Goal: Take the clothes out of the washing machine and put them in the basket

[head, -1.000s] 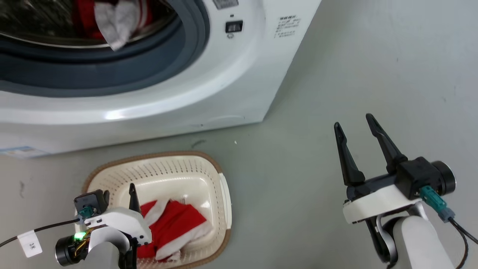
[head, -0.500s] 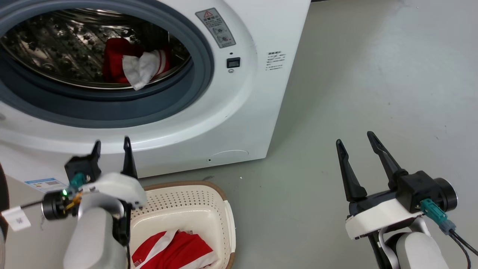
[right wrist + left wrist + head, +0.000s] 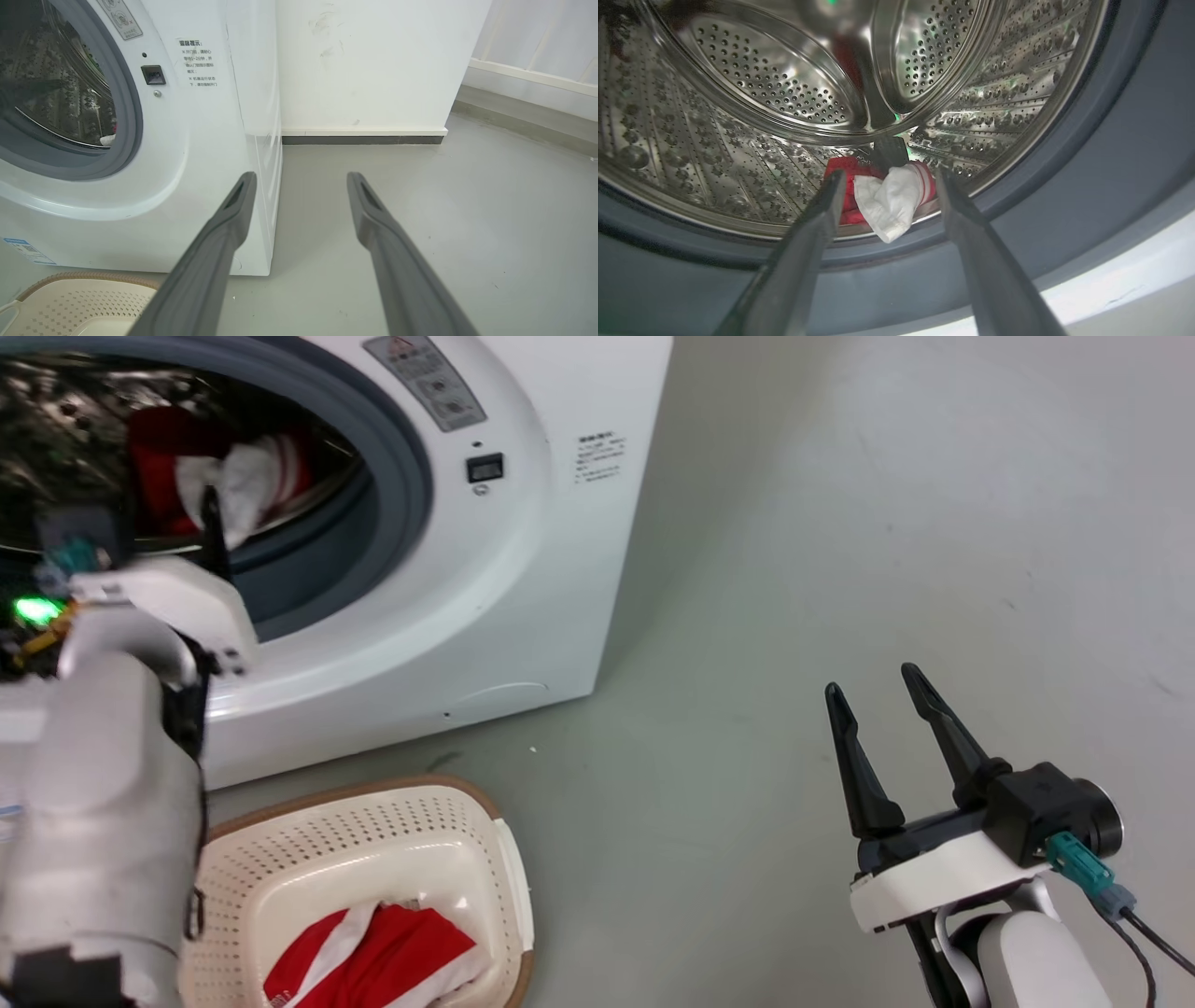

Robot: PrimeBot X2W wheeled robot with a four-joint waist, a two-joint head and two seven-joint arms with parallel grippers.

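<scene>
Basket [image 3: 373, 821] sits on floor [image 3: 794, 569] just before the washer [image 3: 523, 569], w/ a red-white cloth [image 3: 392, 947] inside. R gripper [image 3: 869, 679] is spread, empty, above the floor. L gripper [image 3: 889, 173] is also spread, empty, at the porthole, pointing at a red-white garment [image 3: 887, 205] on the front edge of the drum [image 3: 738, 140].

White on the washing machine [image 3: 523, 579], grey on the ring [image 3: 397, 513] round its hole. Shiny silver inside the drum [image 3: 738, 135], dotted with rows of little holes. Red and white on the clothes in the drum [image 3: 887, 205], with thin red and white stripes. Cream on the basket [image 3: 392, 821], full of tiny holes, brown along its rim. Red with a white band on the cloth in the basket [image 3: 392, 947]. Black fingers, white base and a blue-green plug on the right gripper [image 3: 869, 679]. Pale grey-green on the floor [image 3: 887, 504].
</scene>
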